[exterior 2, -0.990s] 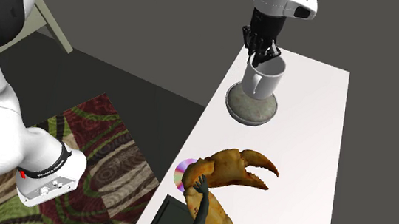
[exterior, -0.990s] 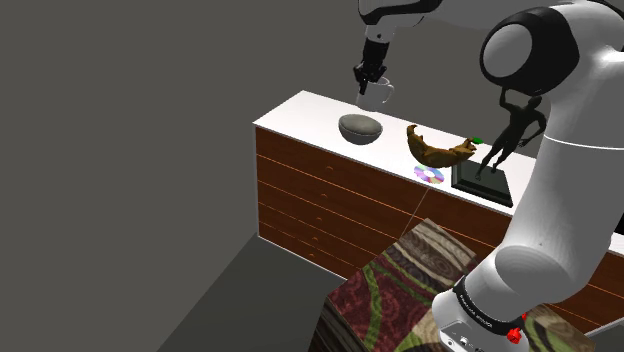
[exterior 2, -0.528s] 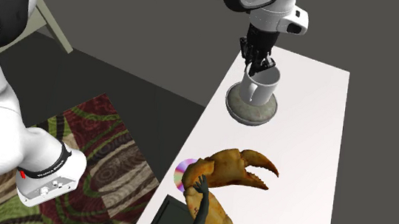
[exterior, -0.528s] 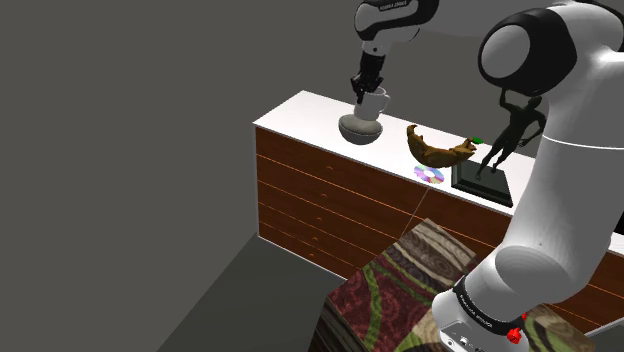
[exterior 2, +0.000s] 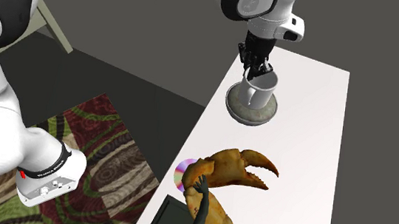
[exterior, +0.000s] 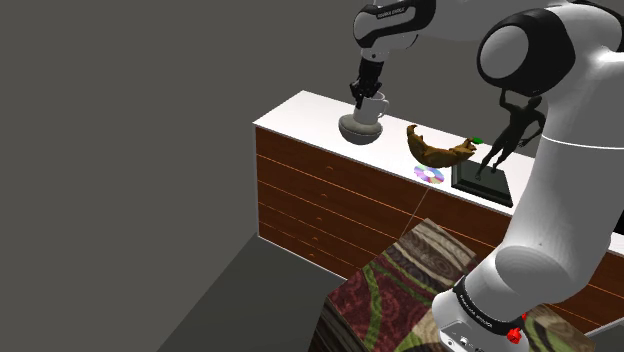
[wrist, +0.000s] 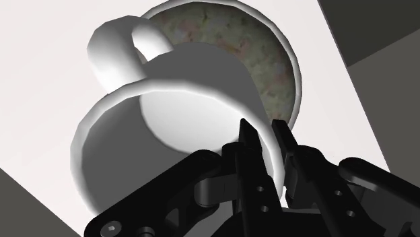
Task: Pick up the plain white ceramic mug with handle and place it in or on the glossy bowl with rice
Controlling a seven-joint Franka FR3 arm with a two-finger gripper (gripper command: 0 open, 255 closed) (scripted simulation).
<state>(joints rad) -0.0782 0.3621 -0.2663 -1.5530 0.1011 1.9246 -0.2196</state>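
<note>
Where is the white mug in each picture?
Shoulder view: top middle, mug over the bowl on the cabinet.
Second exterior view: top, right of middle, mug over the bowl.
Wrist view: middle, mug, claw pinching its rim.
Shared landmark: the bowl under it.

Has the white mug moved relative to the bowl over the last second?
Yes. The white mug, held at its rim by the gripper, has come down toward the bowl, which stayed put; its base now sits inside the bowl.
</note>
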